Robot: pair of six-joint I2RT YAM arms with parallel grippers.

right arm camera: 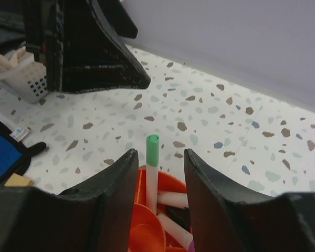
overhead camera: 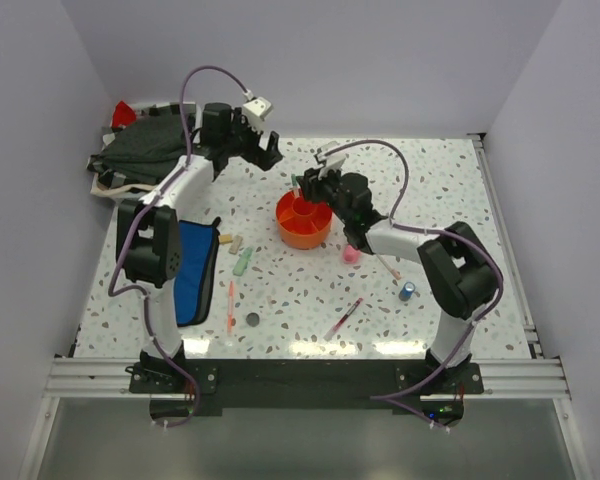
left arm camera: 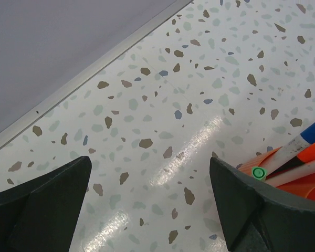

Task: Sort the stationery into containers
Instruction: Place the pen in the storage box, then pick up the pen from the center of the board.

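Though cropped, organiser (right arm camera: 149,226) behind right gripper (right arm camera: 160,153)

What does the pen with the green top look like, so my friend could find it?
Look at the speckled table and find the round orange organiser in its middle. A white pen with a green cap stands upright in it, inside the open right pincer. The other pens there lie slanted and lower.

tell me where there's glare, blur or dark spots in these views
Top external: two white glare patches on the table near its front edge, otherwise even light. Left wrist: a glare streak across the table, the left fingers dark and soft. Right wrist: the green-capped pen sharp, the right fingers dark with little detail.
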